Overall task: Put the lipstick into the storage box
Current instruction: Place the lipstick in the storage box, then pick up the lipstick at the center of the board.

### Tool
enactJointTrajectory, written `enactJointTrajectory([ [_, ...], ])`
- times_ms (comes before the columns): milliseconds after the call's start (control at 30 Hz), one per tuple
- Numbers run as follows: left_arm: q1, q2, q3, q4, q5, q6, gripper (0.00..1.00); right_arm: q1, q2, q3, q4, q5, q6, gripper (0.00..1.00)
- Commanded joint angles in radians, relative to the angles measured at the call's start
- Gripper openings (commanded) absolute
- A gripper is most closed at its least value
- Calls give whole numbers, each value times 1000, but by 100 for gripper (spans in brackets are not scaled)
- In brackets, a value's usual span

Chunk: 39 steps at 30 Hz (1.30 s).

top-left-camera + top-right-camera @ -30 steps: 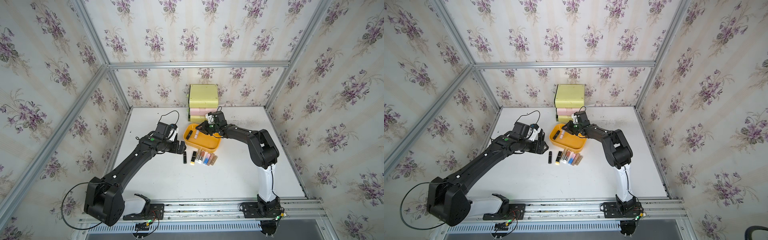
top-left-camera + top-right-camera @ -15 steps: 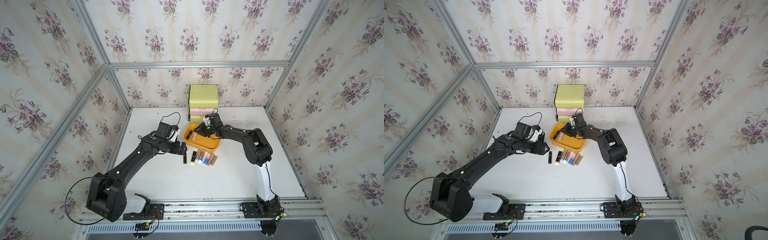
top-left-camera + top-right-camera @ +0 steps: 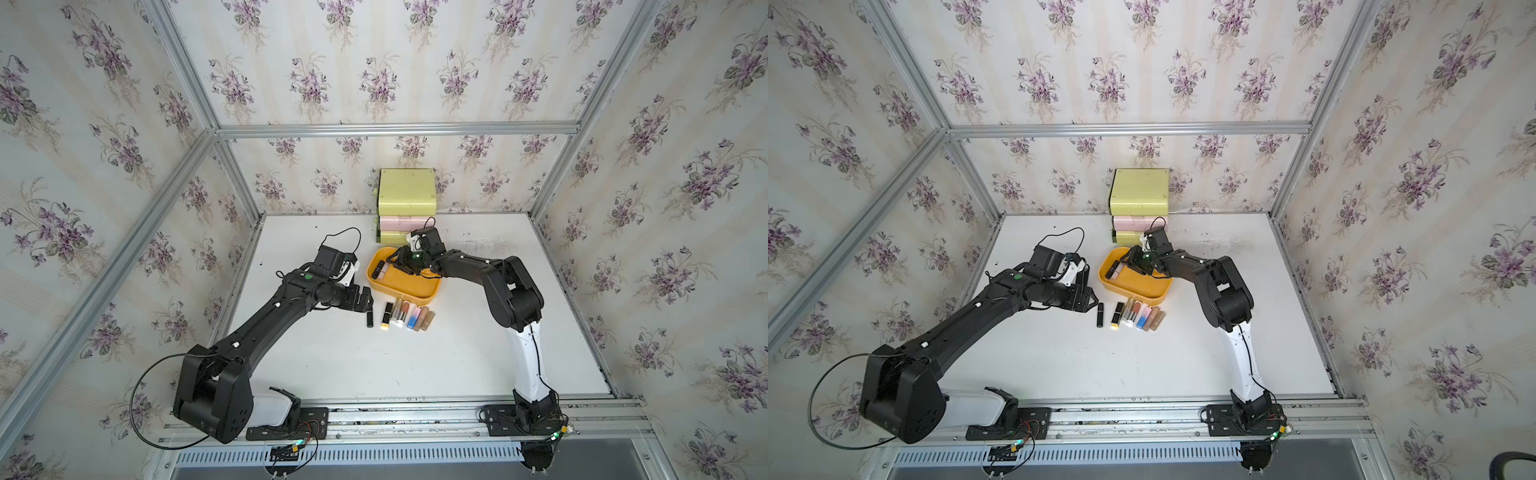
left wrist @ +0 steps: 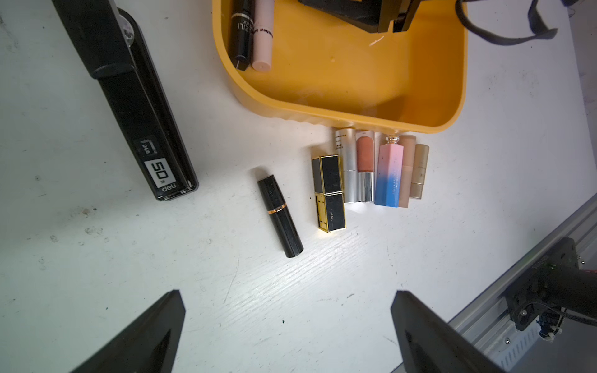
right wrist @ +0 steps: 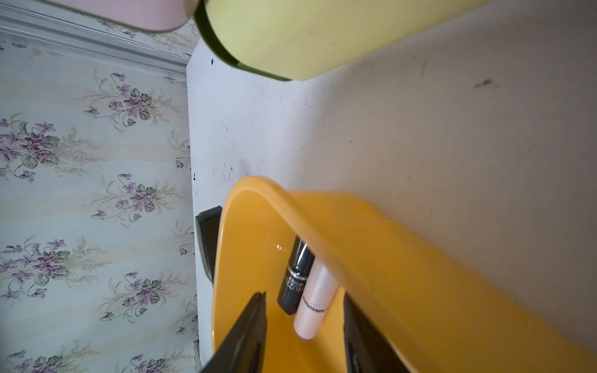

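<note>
Two lipsticks lie inside the orange tray (image 4: 355,111), side by side against the end wall nearer the desk's left edge: a pink lipstick (image 5: 315,300) and a dark lipstick (image 5: 295,277). The tray stands toward the back edge of the desk (image 3: 478,353), just in front of the drawer unit (image 3: 406,189). Seven more lipsticks remain on the desk outside the tray's front wall. Six are packed in a row (image 4: 371,168). A round black lipstick (image 4: 279,215) lies alone, apart from the row on its left-edge side.

Right claw (image 5: 303,298): fingers parted, holding nothing, low inside the tray. The pink lipstick lies between them and appears to touch neither.

Left claw (image 4: 287,294): spread wide, empty, over bare desk. The round black lipstick lies ahead of its fingertips, roughly centred between them, apart from both and skewed to their line. A stapler (image 4: 139,113) lies nearer the left edge, clear of the lipstick.

Handling, as judged: the lipstick is light and rigid with a glossy case. Its round barrel is likely to roll or slip if pinched off centre. The best hold is across the barrel at mid-length, by the gold band, because a grip at the end might pull the cap. The claw would need turning square to the barrel first.
</note>
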Motion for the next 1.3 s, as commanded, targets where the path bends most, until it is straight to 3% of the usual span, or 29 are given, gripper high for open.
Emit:
enactJointTrajectory([
  [0, -1, 3, 7, -4, 5, 6, 100, 1, -55, -13, 19, 2, -6, 44],
  [267, -5, 0, -2, -8, 2, -32, 100, 7, -252, -94, -38, 12, -80, 45],
  [467, -37, -4, -46, 5, -21, -80, 100, 20, -469, -184, -133, 45, -220, 46],
  [800, -94, 151, -39, 7, -85, -135, 99, 18, -802, -371, -318, 149, -398, 50],
  [1033, -127, 243, 36, -33, -161, -141, 95, 11, -900, -477, -323, 145, -410, 51],
  [1267, -157, 325, 88, -55, -212, -163, 87, -13, -891, -517, -269, 63, -387, 50],
])
